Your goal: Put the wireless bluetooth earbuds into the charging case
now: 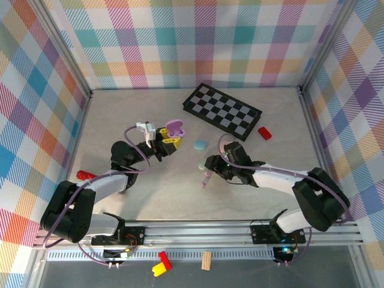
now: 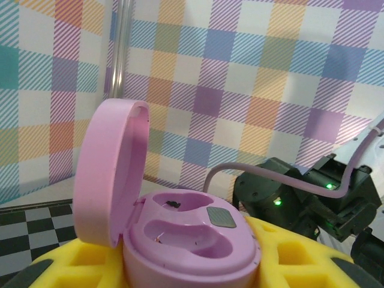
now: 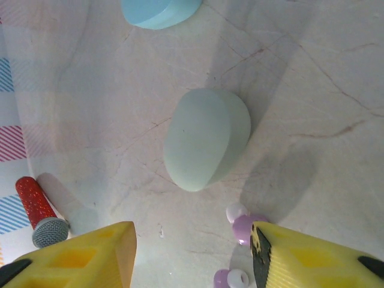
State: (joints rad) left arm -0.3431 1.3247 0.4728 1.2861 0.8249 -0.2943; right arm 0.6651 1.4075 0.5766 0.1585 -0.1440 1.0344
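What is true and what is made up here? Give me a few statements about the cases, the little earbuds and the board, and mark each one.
1. The left gripper holds a lilac charging case with its lid open. True.
2. Both sockets of that case hold earbuds. False: both look empty.
3. The mint-green case on the table is open. False: it is shut.
4. Purple earbuds lie on the table beside one finger of the right gripper, whose jaws are apart. True.
5. The checkerboard lies at the near edge by the arm bases. False: it lies on the far side, near the back wall.
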